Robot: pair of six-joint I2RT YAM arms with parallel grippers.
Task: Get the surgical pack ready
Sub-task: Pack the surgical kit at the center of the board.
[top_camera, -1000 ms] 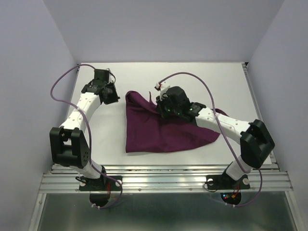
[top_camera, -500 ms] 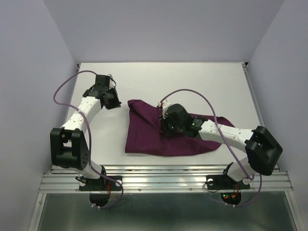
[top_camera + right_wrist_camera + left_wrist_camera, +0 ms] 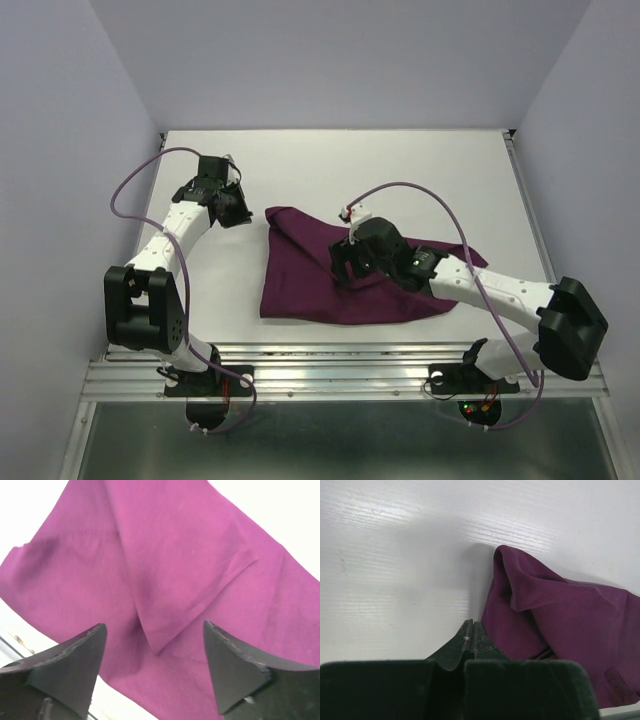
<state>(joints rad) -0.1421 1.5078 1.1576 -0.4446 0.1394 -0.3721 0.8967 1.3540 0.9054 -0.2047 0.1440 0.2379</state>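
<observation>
Right tool [image 3: 153, 626] has pulled back (jaws apart) over the surgical pack [image 3: 300, 285].

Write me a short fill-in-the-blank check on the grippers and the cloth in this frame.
1. The left gripper is ___, with nothing between its fingers.
2. The right gripper hangs over the surgical pack with its jaws ___.
3. The surgical pack lies on a ___ table.
Missing words: shut; open; white.
</observation>
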